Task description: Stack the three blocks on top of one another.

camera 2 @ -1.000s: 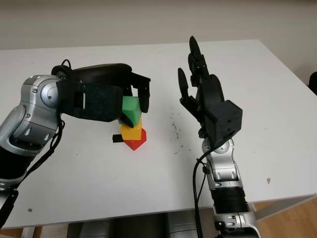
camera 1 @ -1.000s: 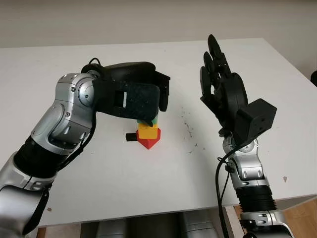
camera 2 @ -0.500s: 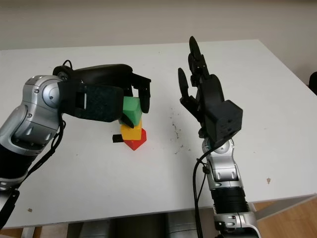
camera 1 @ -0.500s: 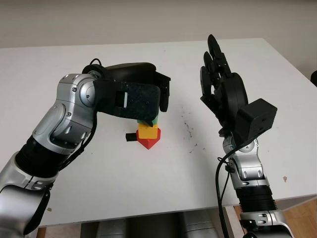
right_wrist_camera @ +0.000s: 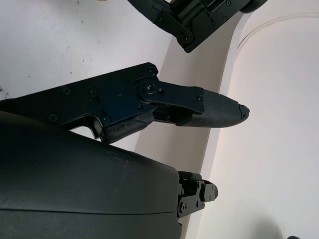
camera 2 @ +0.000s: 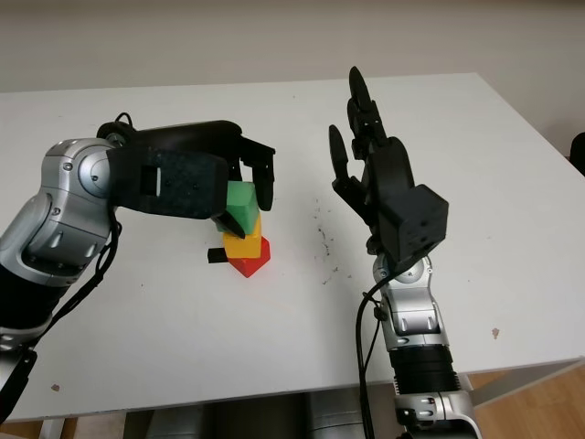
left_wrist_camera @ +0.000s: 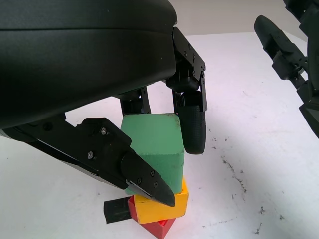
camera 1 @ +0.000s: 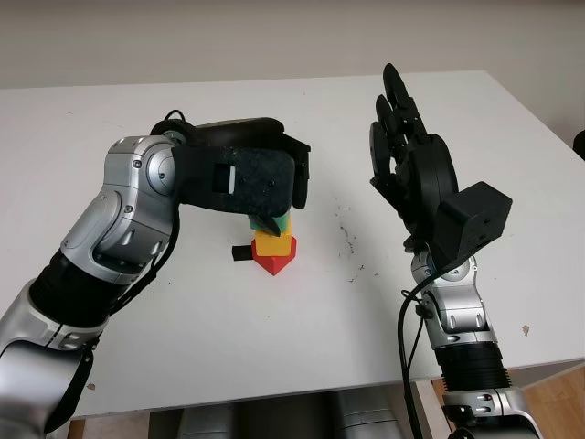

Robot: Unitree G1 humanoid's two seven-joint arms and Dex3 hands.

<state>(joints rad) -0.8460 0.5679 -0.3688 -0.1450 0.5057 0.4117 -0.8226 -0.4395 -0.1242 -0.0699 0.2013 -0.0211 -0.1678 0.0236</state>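
A white table (camera 1: 302, 320) runs back to a pale wall, its top marked by a scatter of dark specks to the right of the work. Near the table's middle stand the three blocks: a red block (camera 1: 273, 263) at the base, turned so one corner points toward the robot, a yellow block (camera 1: 272, 242) on top of it, and a green block (left_wrist_camera: 154, 144) on the yellow one. A small black piece (camera 1: 241, 253) lies on the table touching the stack's left side. The left hand (left_wrist_camera: 164, 154) reaches over the tower from the left and is clamped on the green block, one finger (left_wrist_camera: 192, 127) pressed to its far face and a thumb tip (left_wrist_camera: 144, 181) against the near lower edge. The right hand (camera 1: 407, 155) is raised well to the right of the stack, open and holding nothing. The blocks look rigid, light and smooth-faced, so they should neither deform nor resist a pinch, but they may slide easily on one another. With the base set corner-on and the footprint narrow, the tower is probably touchy; the safest hold is on two opposite flat faces of the green block, and any release should likely be straight and gentle, without sideways drag.
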